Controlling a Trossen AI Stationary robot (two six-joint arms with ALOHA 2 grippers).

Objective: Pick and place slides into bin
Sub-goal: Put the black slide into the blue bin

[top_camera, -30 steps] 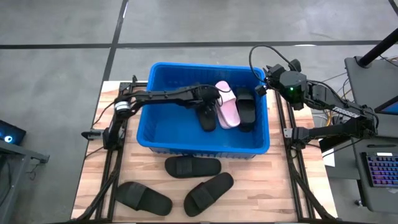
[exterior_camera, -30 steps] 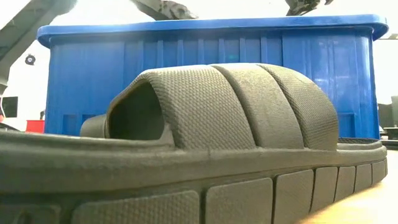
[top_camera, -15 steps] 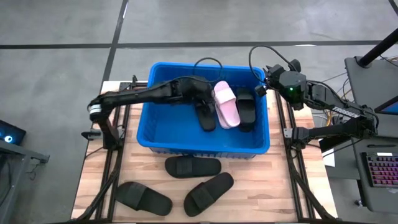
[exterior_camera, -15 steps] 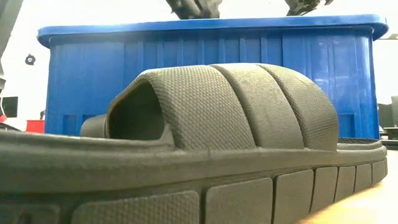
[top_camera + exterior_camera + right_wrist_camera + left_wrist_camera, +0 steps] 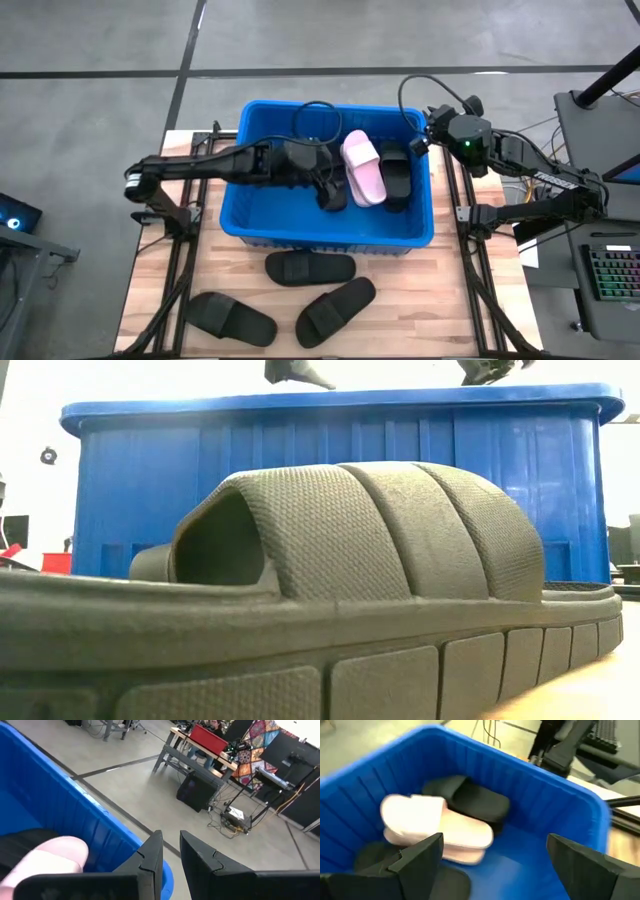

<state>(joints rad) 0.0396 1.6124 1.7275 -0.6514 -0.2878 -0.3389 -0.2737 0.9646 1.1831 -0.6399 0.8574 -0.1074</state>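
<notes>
The blue bin (image 5: 262, 215) stands at the table's middle and far side. In it lie a pink slide (image 5: 363, 168) between two black slides (image 5: 333, 192) (image 5: 397, 170). Three more black slides (image 5: 310, 268) (image 5: 335, 308) (image 5: 232, 318) lie on the table in front of it. My left gripper (image 5: 495, 842) hovers over the bin's inside (image 5: 322, 168), open wide and empty. In its wrist view I see the pink slide (image 5: 435, 827) and a black slide (image 5: 472, 800) beyond the fingers. My right gripper (image 5: 170, 840) waits above the bin's far right corner (image 5: 422, 142), empty, its fingers nearly together.
The low view is filled by one black slide (image 5: 350, 560) close to the camera, with the bin's near wall (image 5: 400, 450) behind it. The table's metal frame rails run along both sides. A desk with a keyboard (image 5: 610, 275) stands right of the table.
My left gripper has drawn back a little toward the table's left edge above the bin, and its arm has swung out leftward. The slides in the bin and on the table have stayed where they were.
</notes>
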